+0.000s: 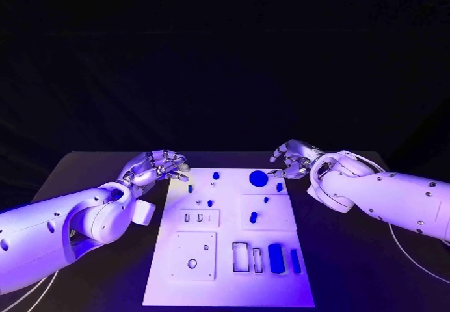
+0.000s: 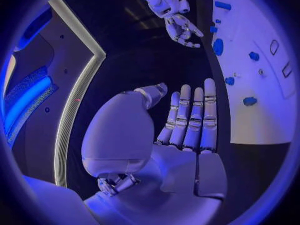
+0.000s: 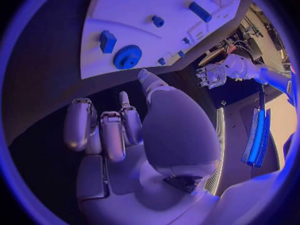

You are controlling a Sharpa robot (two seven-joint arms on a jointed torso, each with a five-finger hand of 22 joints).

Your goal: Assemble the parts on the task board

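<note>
Round blue toothed gear (image 1: 258, 176) lies near the far edge of the white rectangular task board (image 1: 178, 286), just beside the right hand (image 1: 292, 161), fingers loosely curled, empty. Left hand (image 1: 159, 166), off the board's far-left corner over the bench, is farther, also empty.

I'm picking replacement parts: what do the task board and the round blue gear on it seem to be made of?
The task board looks like matte white plastic: flat, even surface, crisp cut-out recesses, no glare. The gear looks like moulded or printed blue plastic: uniform colour, fine teeth round its rim, dull sheen. Neither material is certain from the look alone.
</note>
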